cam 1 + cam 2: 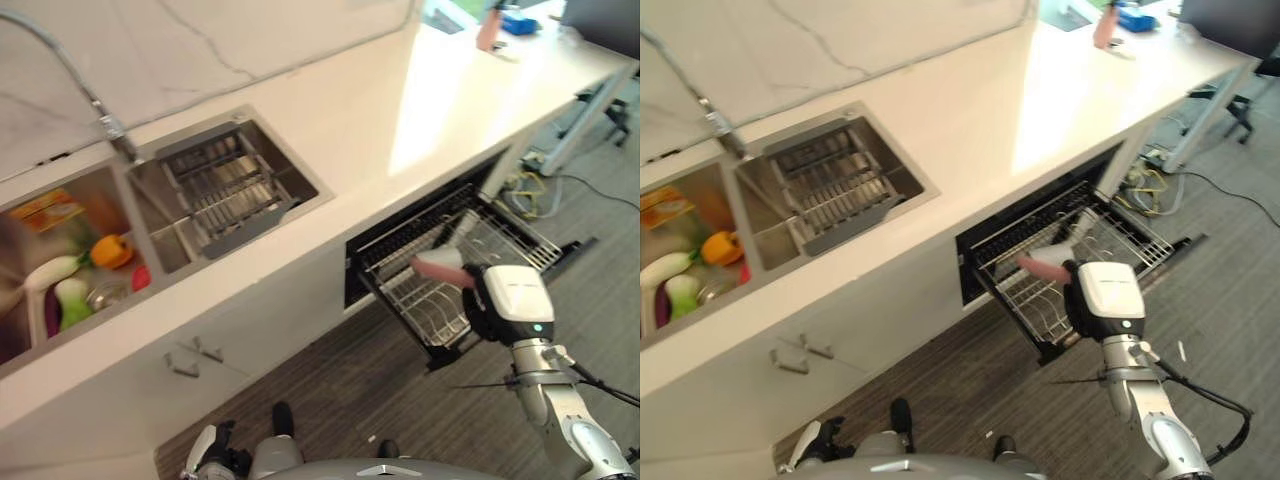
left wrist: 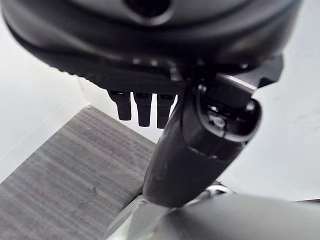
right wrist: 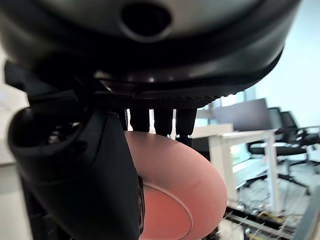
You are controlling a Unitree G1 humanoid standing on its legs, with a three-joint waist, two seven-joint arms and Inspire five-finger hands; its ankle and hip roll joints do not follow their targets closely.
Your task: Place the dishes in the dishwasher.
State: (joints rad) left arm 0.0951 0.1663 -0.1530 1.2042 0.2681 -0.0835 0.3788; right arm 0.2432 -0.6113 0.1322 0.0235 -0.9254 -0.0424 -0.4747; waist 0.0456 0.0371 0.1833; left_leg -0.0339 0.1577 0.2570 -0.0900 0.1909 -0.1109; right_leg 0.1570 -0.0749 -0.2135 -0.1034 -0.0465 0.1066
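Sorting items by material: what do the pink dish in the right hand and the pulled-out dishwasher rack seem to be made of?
The pink dish, held in the right hand, looks like matte plastic or glazed ceramic: smooth, even salmon colour with a soft sheen, though the look leaves it open. The dishwasher rack appears to be coated metal wire: thin pale grid rods with glints.

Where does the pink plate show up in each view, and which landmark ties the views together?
Left eye view: pink plate right of centre, held in the right hand over the dishwasher rack.
Right eye view: plate right of centre, over the rack.
Left wrist view: not in it.
Right wrist view: plate in the lower middle, past the fingers.
Shared landmark: the wire rack.
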